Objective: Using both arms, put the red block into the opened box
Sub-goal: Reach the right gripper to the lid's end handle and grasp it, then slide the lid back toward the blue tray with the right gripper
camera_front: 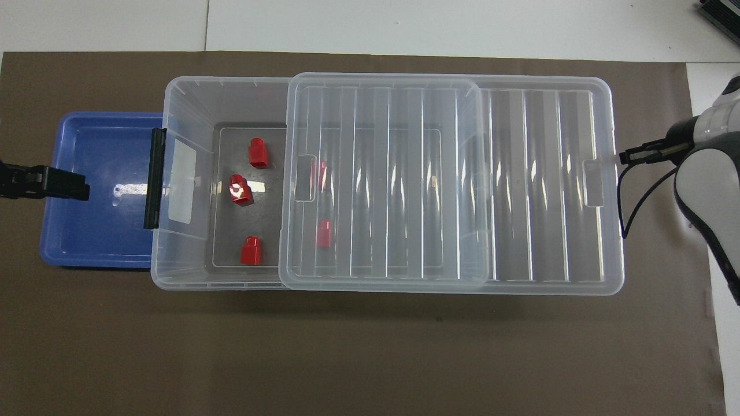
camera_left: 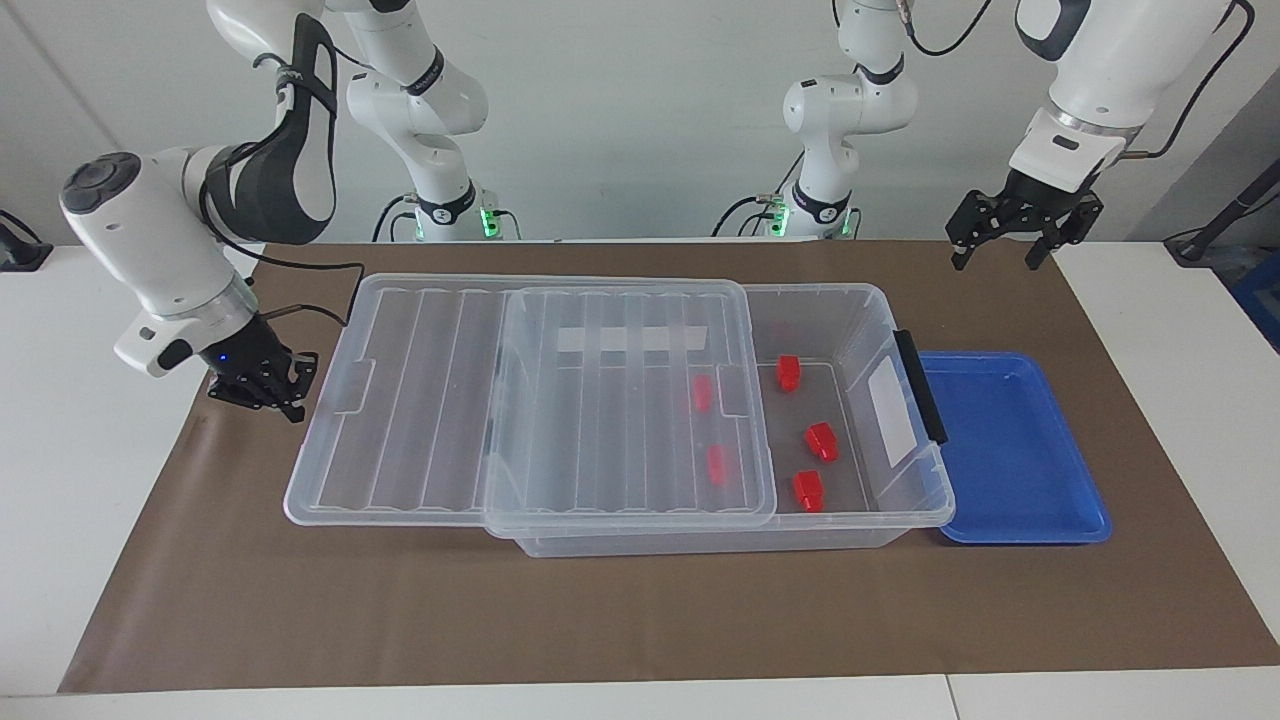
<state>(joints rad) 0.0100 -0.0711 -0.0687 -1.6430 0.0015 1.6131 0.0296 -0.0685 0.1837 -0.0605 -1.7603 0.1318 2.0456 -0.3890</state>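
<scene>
The box (camera_left: 850,300) (camera_front: 173,92) is a clear bin whose ribbed lid (camera_left: 620,400) (camera_front: 520,185) is slid toward the right arm's end, so its other end stands open. Three red blocks (camera_left: 789,372) (camera_left: 822,441) (camera_left: 807,490) lie on the uncovered floor, also seen from overhead (camera_front: 258,153) (camera_front: 240,189) (camera_front: 251,251). Two more (camera_left: 702,393) (camera_left: 716,465) show through the lid. My right gripper (camera_left: 285,405) (camera_front: 627,156) is shut, low at the lid's end edge; contact cannot be told. My left gripper (camera_left: 997,255) (camera_front: 81,188) hangs open and empty over the tray.
A shallow blue tray (camera_left: 1010,450) (camera_front: 98,231) lies against the box's handle end, with nothing in it. A brown mat (camera_left: 640,610) covers the table. Two smaller white arms with green base lights (camera_left: 440,150) (camera_left: 830,130) stand at the robots' end.
</scene>
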